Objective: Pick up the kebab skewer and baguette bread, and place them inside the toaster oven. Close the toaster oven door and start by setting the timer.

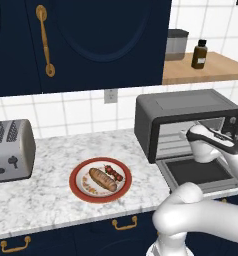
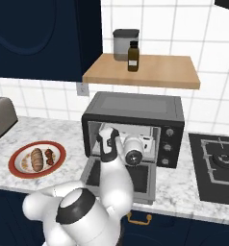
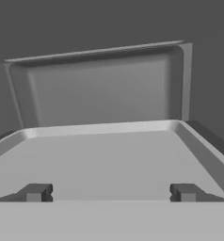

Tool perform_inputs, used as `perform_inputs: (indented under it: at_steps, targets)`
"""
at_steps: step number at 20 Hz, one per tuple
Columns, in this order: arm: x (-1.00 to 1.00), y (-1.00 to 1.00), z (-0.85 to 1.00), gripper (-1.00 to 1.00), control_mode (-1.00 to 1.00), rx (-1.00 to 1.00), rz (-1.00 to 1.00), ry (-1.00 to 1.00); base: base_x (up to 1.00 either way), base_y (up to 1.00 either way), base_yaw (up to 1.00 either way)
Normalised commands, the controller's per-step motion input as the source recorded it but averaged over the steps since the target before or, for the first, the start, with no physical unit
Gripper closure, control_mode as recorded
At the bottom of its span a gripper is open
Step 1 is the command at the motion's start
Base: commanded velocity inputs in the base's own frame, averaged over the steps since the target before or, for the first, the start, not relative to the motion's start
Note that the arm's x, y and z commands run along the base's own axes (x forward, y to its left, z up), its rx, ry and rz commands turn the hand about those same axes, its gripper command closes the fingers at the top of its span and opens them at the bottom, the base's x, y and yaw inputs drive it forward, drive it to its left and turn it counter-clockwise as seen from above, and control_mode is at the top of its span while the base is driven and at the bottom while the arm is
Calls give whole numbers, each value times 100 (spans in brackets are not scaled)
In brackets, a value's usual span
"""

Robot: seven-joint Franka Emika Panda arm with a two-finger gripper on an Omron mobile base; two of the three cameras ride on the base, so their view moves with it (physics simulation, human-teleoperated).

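The toaster oven (image 1: pixel 186 107) (image 2: pixel 135 105) stands on the counter with its door (image 1: pixel 198 172) (image 2: pixel 93 175) folded down flat. My hand (image 2: pixel 144 142) sits at the oven's mouth, above the door. In the hand view my gripper (image 3: pixel 110 194) is open with nothing between its fingertips (image 3: pixel 36 193), facing a grey tray (image 3: pixel 109 155) inside the oven. To the left of the oven, a red-rimmed plate (image 1: pixel 76 187) (image 2: pixel 61 153) carries the baguette bread (image 1: pixel 103 179) (image 2: pixel 36 159) with the kebab skewer (image 1: pixel 113 173) (image 2: pixel 49 156) lying beside it.
A silver two-slot toaster (image 1: pixel 11 150) (image 2: pixel 1 117) stands at the far left. A wooden shelf (image 2: pixel 150 72) above the oven bears a brown bottle (image 2: pixel 133 56) and a grey canister (image 2: pixel 123 43). A black cooktop (image 2: pixel 217 163) lies right of the oven. Oven knobs (image 2: pixel 169 132) face front.
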Motion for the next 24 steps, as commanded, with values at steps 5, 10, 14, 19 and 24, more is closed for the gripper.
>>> perform_inputs:
  at_steps: [5, 10, 14, 19, 24]
  targets:
    - [32, 0, -3, -100, -100, 0, 0, 0, 0, 0, 0]
    - [11, 0, 0, -100, -100, 0, 0, 0, 0, 0, 0]
    - [-1, 0, 1, -100, -100, 0, 0, 0, 0, 0, 0]
    - [-9, 0, 13, -100, -100, 0, -1, 0, 0, 0, 0]
    - [-2, 0, 37, -100, -100, 0, 0, 0, 0, 0, 0]
